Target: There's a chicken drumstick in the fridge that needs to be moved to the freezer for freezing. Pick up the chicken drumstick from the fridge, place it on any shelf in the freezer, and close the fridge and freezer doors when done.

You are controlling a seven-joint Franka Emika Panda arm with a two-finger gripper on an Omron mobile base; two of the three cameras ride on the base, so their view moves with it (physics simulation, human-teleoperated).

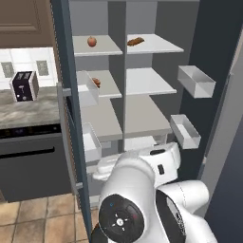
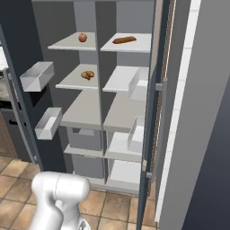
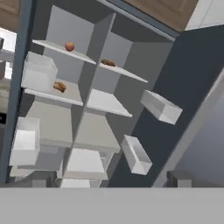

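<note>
Both doors swung open, chicken drumstick sitting on second shelf down, left column; end effector spread wide, holding nothing.

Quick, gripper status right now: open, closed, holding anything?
Gripper: open and holding nothing; the chicken drumstick lies on its shelf.

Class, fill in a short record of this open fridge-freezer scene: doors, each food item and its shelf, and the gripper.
doors: both open
chicken drumstick: second shelf down, left compartment
apple: top shelf, left compartment
brown stick-shaped food: top shelf, right compartment
door bins: clear, empty
toaster: on counter left of the unit
gripper: open, holding nothing
</note>
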